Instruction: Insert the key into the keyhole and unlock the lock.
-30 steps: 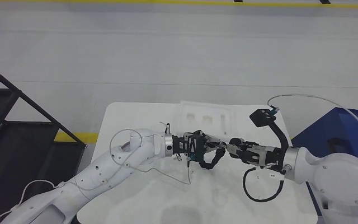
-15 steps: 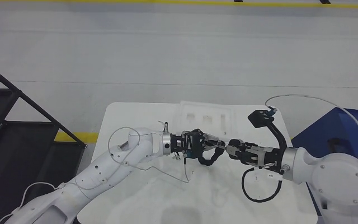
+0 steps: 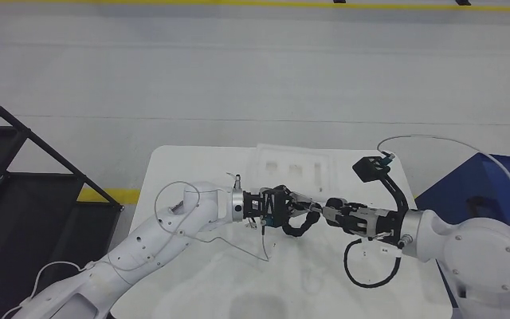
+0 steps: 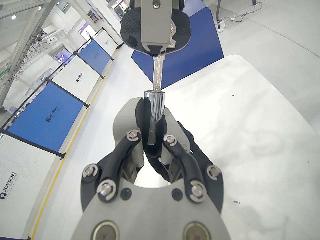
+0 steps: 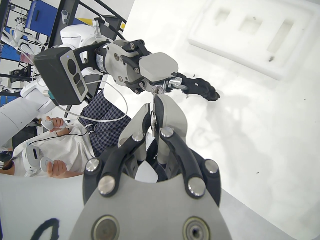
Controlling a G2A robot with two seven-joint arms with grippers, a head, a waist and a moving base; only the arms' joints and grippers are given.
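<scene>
Our left claw (image 4: 152, 116) is clamped tight on the chrome barrel of the lock (image 4: 155, 104), up off the table (image 4: 250, 116). The right claw (image 5: 155, 106) pinches the key (image 4: 158, 76) by its head, tip at the keyhole. It's stiff, slick metal, so we'd grip the barrel firmly. The right claw has barely moved since 1 s ago.

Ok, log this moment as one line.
left gripper: shut on lock | right gripper: shut on key | key: tip at keyhole, blade mostly outside | unlock: not yet done
</scene>
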